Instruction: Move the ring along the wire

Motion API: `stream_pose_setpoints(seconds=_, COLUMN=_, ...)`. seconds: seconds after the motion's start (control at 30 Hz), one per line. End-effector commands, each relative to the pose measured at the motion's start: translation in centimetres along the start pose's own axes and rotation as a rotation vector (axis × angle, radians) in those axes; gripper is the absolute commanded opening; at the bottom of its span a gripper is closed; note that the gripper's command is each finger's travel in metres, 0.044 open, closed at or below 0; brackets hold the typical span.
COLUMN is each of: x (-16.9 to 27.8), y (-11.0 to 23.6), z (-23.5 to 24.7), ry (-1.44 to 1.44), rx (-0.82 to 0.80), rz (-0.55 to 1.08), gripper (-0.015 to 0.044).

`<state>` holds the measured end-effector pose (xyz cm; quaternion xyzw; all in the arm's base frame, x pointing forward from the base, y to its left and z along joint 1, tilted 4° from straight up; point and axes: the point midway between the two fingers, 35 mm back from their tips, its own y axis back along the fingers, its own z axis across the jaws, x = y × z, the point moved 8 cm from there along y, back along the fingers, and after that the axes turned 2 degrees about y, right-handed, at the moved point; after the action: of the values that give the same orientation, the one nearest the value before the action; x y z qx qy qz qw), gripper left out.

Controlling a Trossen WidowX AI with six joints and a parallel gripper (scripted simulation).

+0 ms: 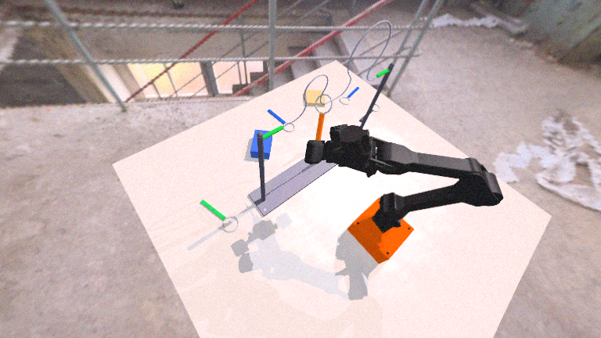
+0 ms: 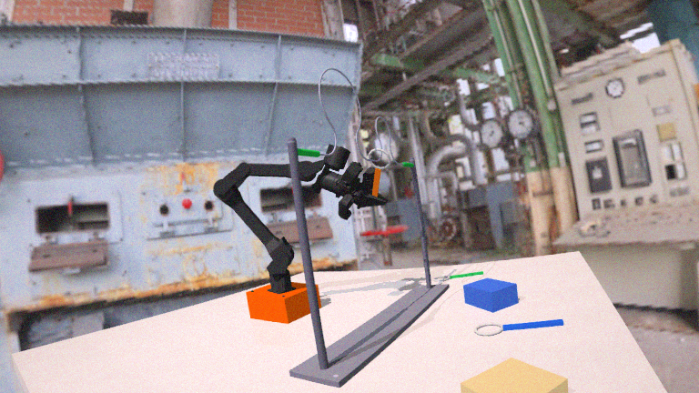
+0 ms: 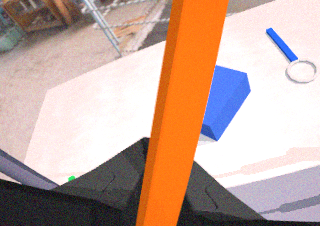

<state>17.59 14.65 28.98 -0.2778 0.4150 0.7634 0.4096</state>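
My gripper [image 1: 315, 148] [image 2: 371, 194] [image 3: 156, 149] is shut on the lower end of the orange handle [image 1: 319, 125] [image 2: 376, 180] [image 3: 186, 89], which stands nearly upright. The ring [image 1: 325, 103] [image 2: 379, 156] at its top sits on the thin grey wire [image 1: 354, 53] [image 2: 323, 105] beside the small loop, about midway between the posts. One green part [image 1: 273, 131] [image 2: 407, 164] tops the post [image 1: 261, 166] [image 2: 421, 224] near the blue block. The other green part [image 1: 383, 72] [image 2: 308, 152] tops the second post [image 1: 376, 95] [image 2: 306, 259]. I cannot tell whether ring and wire touch.
The posts stand on a grey base plate [image 1: 288, 184] [image 2: 370, 337]. A blue block [image 1: 264, 144] [image 2: 490, 293] [image 3: 226, 102], a yellow block [image 1: 314, 96] [image 2: 512, 376], blue-handled rings [image 1: 276, 117] [image 1: 353, 91] [image 2: 531, 324] [image 3: 283, 46] and a green-handled ring [image 1: 212, 209] [image 2: 463, 275] lie on the table. The arm's orange base [image 1: 381, 236] [image 2: 280, 304] is alongside.
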Motion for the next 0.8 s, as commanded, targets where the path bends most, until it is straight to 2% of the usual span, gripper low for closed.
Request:
stream_pose_setpoints(seconds=0.0, x=-0.2, y=0.1, z=1.1, ry=-0.072, rx=-0.045, rz=0.009, gripper=-0.015)
stream_pose_setpoints(seconds=0.77, x=-3.0, y=2.3, z=6.6, ry=-0.568, rx=-0.33, rz=0.061, gripper=-0.015)
